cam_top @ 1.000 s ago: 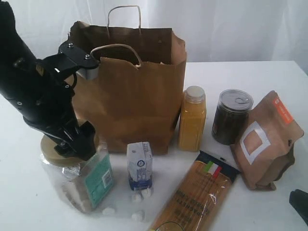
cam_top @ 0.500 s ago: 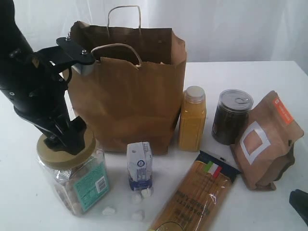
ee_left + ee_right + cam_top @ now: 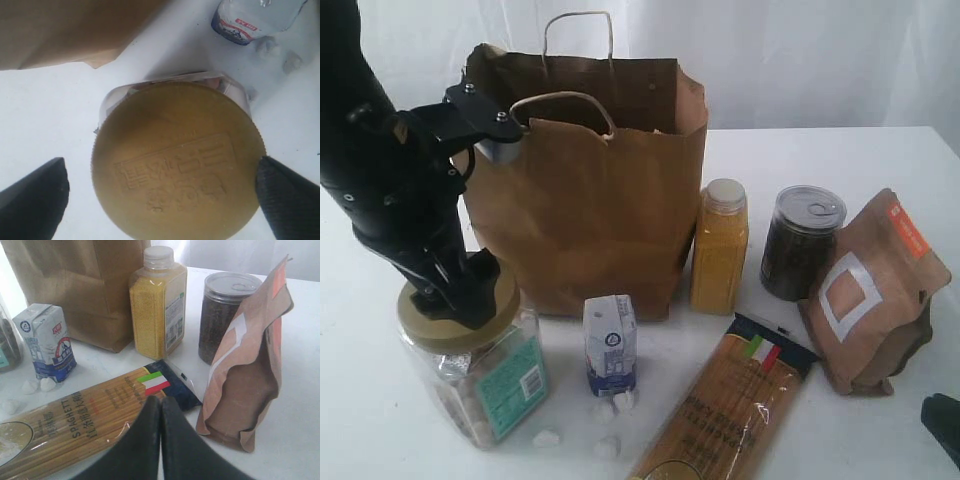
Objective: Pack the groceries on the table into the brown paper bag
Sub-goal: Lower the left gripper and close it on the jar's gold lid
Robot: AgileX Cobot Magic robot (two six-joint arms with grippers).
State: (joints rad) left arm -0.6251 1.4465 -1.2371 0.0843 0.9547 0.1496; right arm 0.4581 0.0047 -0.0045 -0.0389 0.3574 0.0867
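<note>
Left tool [image 3: 460, 292], exterior view: I see it set over the tan lid of the clear jar [image 3: 480, 375]. The jar now stands upright on the tabletop [image 3: 820, 160], just beside the brown paper bag [image 3: 590, 200]; a second ago it leaned over under the tool. I judge the jar righted and ready for a grip, though nothing looks packed yet. Count: one jar, one white-blue carton [image 3: 610, 345], one yellow-orange bottle [image 3: 719, 250], one silver-lidded can [image 3: 800, 245], one brown pouch [image 3: 875, 290], one spaghetti packet [image 3: 730, 410], at least three white lumps [image 3: 607, 447], and one bag with two handles.

Left wrist view: the fingers [image 3: 30, 200] stand wide apart on either side of the lid [image 3: 175, 160]. One is clear of its rim and the other is at or near it; they clamp nothing.

Right wrist view: the right tool [image 3: 161, 407] is pressed together and empty, hanging off to the right of the spaghetti packet, with bottle, can and pouch beyond.
</note>
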